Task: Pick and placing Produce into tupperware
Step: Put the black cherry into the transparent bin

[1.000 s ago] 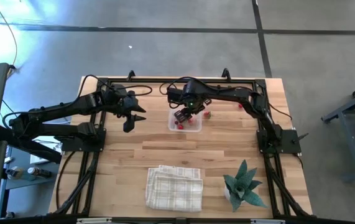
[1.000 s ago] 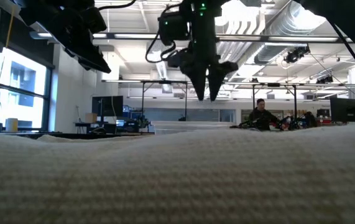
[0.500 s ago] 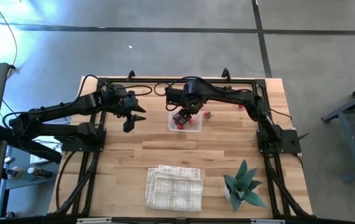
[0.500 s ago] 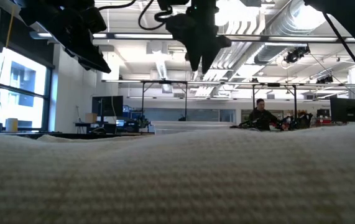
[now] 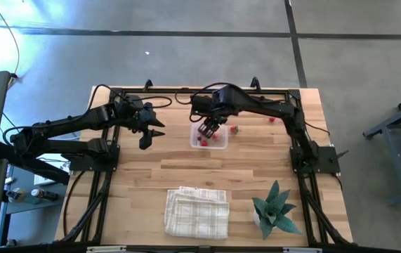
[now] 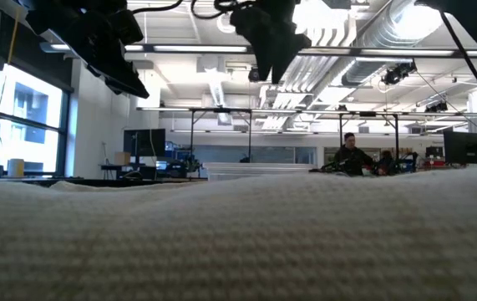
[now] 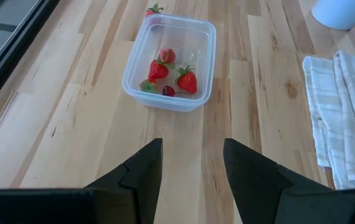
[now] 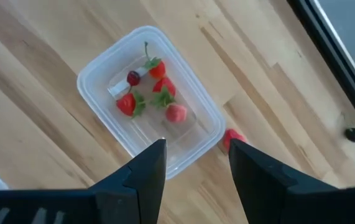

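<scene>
The clear tupperware sits on the table's far middle, and several red produce pieces and one dark one lie inside it. One red piece rests on the wood just outside its right wall, and another lies farther right. My right gripper hangs open above the tupperware and holds nothing. My left gripper waits open to the tupperware's left, raised off the table. In the left wrist view the tupperware shows with a red piece beyond it.
A white checked folded cloth lies near the table's near edge and fills the foreground of the low view. A small potted plant stands to its right. Black frame rails run along the table's far, left and right sides. A person sits far back in the room.
My right gripper has risen straight up from just above the tupperware to well above it. The left arm has kept still, and the tupperware and the pieces in it have stayed in place.
</scene>
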{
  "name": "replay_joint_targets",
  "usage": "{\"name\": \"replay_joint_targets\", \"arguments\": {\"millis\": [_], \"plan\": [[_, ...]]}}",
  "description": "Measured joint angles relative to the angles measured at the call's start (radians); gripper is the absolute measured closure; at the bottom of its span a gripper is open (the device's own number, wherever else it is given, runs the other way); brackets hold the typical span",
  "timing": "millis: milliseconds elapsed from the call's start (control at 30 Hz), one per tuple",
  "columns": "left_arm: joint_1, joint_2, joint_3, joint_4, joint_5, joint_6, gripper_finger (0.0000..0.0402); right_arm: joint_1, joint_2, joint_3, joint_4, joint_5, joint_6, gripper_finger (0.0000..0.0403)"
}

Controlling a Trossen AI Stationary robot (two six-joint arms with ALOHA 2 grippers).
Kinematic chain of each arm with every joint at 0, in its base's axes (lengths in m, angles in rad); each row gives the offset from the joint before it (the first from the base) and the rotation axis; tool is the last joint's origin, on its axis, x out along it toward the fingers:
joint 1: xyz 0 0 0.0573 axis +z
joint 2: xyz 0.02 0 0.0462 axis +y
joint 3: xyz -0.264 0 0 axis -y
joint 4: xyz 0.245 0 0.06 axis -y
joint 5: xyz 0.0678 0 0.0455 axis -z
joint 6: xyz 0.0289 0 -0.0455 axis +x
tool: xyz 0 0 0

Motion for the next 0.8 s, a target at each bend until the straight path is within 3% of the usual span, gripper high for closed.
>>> {"name": "replay_joint_targets", "arguments": {"millis": [267,800], "plan": [[0.000,0.000,0.000,0.000,0.000,0.000,0.0243,0.000,-0.041,0.000,0.002,0.060,0.111,0.0236],[0.000,0.000,0.000,0.000,0.000,0.000,0.0243,0.000,-0.040,-0.001,0.030,0.046,0.160,0.0236]]}}
